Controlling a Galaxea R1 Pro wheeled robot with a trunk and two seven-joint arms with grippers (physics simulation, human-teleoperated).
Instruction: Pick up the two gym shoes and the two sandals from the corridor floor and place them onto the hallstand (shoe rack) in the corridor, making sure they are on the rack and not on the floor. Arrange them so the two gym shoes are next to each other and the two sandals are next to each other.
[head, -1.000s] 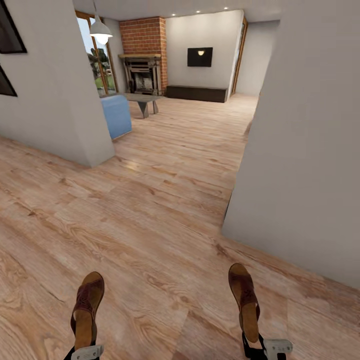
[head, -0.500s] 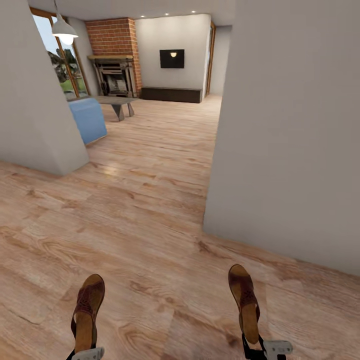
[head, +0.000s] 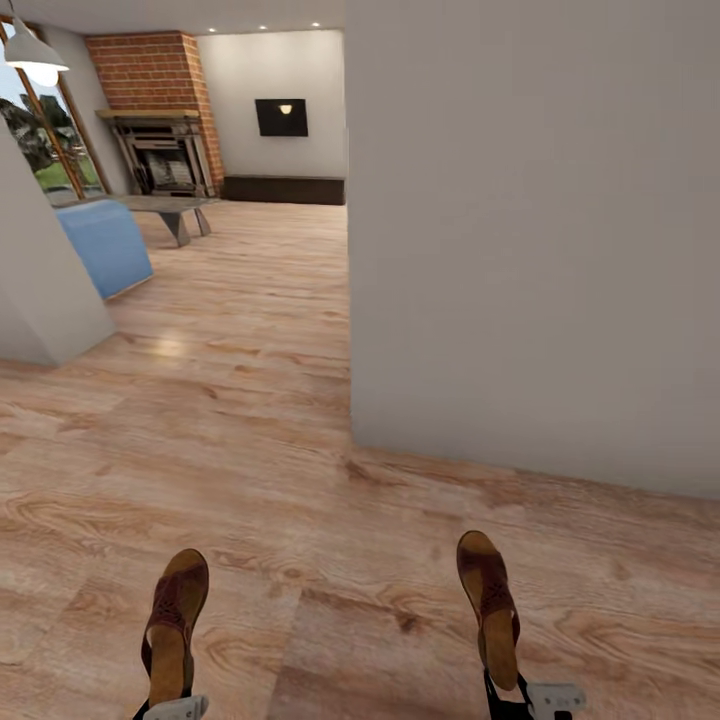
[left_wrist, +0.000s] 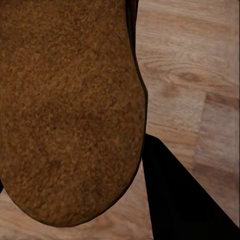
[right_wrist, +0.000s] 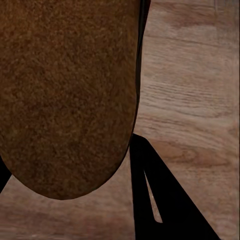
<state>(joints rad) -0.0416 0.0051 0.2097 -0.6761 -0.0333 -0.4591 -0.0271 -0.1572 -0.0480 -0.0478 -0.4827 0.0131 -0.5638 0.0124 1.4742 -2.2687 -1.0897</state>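
Two brown leather sandals, grainy suede-like soles, rounded toes: the left sandal (head: 173, 628) sits clamped at its heel in the left tool (head: 172, 708), the right sandal (head: 490, 606) likewise in the right tool (head: 530, 697), both above wood-grain corridor floor (head: 300, 480).

Left end effector (head: 172, 708) clamped on a sandal (head: 174, 625), right end effector (head: 535, 698) likewise

Both grippers cut off below
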